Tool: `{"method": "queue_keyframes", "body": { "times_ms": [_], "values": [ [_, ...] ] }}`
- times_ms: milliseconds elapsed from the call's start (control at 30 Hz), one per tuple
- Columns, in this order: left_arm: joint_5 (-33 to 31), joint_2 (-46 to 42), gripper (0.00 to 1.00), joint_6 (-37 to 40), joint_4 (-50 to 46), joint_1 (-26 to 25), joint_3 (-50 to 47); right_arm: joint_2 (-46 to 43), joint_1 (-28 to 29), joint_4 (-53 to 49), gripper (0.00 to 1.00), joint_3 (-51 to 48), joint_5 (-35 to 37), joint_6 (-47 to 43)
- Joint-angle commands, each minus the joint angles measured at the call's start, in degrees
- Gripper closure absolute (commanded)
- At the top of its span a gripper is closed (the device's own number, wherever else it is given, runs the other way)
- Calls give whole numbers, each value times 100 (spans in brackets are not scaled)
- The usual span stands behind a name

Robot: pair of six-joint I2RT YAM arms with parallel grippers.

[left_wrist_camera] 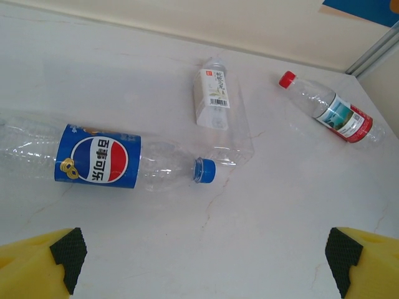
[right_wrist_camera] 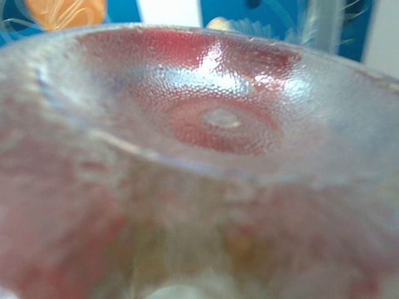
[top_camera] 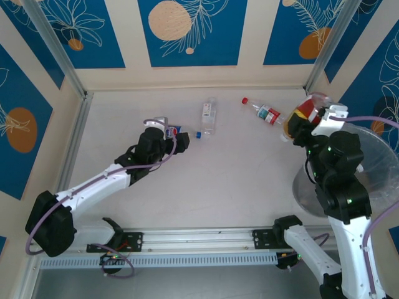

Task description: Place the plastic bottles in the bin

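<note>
Four plastic bottles are counted. Three are lying on their sides on the pale marbled counter (top_camera: 237,180):
- a clear, blue-capped blue-label bottle (left_wrist_camera: 96,159) with a round red, white and blue logo
- a clear, squarish white-label bottle (left_wrist_camera: 215,103) with a barcode
- a clear red-capped bottle (left_wrist_camera: 330,112) with a red and white label

The fourth, a red-and-yellow-label bottle (top_camera: 305,112), is grasped by the right hand (top_camera: 303,124). It is held off the counter, just beside the far left rim of the bin (top_camera: 374,159). Its clear dimpled base is seen close and blurred, tinted red, in the right wrist view.

One bin is counted. It is a round, translucent grey wastebasket at the right edge of the counter, partly covered by the right arm. Its contents cannot be told.

The left hand (left_wrist_camera: 202,265) is released, with its yellow fingers and black pads (left_wrist_camera: 65,249) spread wide. It is held well above the counter, near the blue-label bottle and apart from it. The blue cap is pointed at the base of the white-label bottle and lies just beside it; contact cannot be told. In the top view the red-capped bottle is found well apart, between the white-label bottle and the right hand.

The counter is walled by blue panels with orange and white leaf prints. Aluminium posts are seen at the far corners and a metal rail at the near edge.
</note>
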Motion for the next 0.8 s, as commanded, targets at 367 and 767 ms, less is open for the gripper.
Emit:
{"method": "queue_keyframes", "body": {
  "times_ms": [367, 767],
  "values": [
    [359, 185, 0, 9, -128, 292, 328, -439, -769, 1155, 54, -431, 2246, -1808],
    [653, 229, 0, -138, -202, 575, 290, -150, -3101, 726, 48, -1097, 2075, -936]
  ]
}}
